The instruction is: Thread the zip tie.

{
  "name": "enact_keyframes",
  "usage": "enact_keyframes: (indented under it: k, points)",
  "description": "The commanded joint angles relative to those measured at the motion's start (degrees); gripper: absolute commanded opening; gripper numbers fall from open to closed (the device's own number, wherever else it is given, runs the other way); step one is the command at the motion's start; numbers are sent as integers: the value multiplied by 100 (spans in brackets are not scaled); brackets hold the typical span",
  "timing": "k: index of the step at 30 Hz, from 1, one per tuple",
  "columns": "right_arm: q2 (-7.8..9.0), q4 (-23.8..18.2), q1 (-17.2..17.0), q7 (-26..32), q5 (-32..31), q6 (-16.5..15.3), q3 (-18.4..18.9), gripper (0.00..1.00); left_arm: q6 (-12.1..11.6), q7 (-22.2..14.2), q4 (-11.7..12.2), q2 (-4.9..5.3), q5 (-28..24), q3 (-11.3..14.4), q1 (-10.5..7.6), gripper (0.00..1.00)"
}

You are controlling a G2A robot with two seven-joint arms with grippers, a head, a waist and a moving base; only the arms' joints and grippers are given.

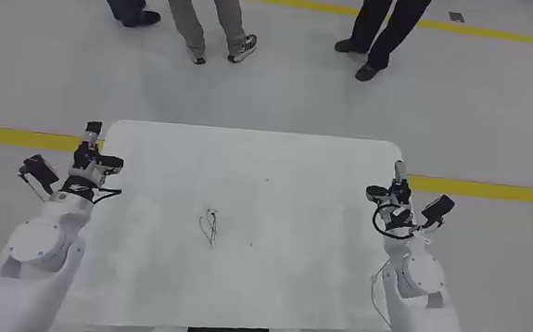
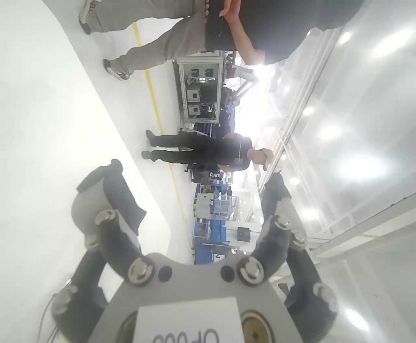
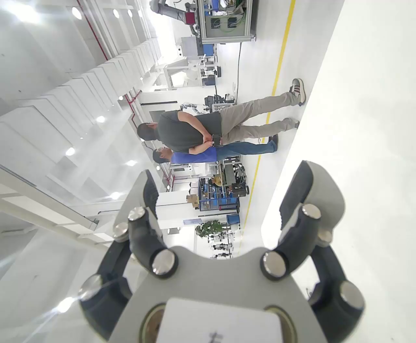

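Note:
A thin dark zip tie (image 1: 209, 226) lies loosely looped on the white table (image 1: 288, 260), a little left of its middle. My left gripper (image 1: 91, 143) hovers at the table's left edge, well away from the tie; in its wrist view the left gripper (image 2: 191, 177) is open with nothing between the fingers. My right gripper (image 1: 397, 178) sits at the table's right edge, even farther from the tie. Seen from its own wrist, the right gripper (image 3: 227, 182) is open and holds nothing.
The table has rounded corners and a pale floor around it, with a yellow line (image 1: 488, 189) running past both sides. Several people stand on the floor beyond the far edge (image 1: 211, 32), none touching the table.

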Motion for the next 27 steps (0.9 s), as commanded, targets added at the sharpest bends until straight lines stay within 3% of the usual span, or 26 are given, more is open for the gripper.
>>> enact_keyframes:
  k: [1, 3, 4, 15, 19, 25, 27]
  points:
    - [0, 0, 0, 0, 0, 0, 0, 100, 124, -288, -77, 26, 518, 122, 36, 100]
    - [0, 0, 0, 0, 0, 0, 0, 100, 279, -409, -158, 54, 1064, 170, 69, 100]
    - [0, 0, 0, 0, 0, 0, 0, 100, 167, -504, -245, 63, 1281, 201, 126, 100]
    - [0, 0, 0, 0, 0, 0, 0, 100, 65, -600, -351, 69, 1374, 203, 135, 100]
    - [0, 0, 0, 0, 0, 0, 0, 100, 100, -1178, -584, 108, 1680, 199, 173, 100]
    - [0, 0, 0, 0, 0, 0, 0, 100, 406, -2493, -1022, 213, 2431, 269, 301, 100]
    - [0, 0, 0, 0, 0, 0, 0, 100, 406, -2493, -1022, 213, 2431, 269, 301, 100]
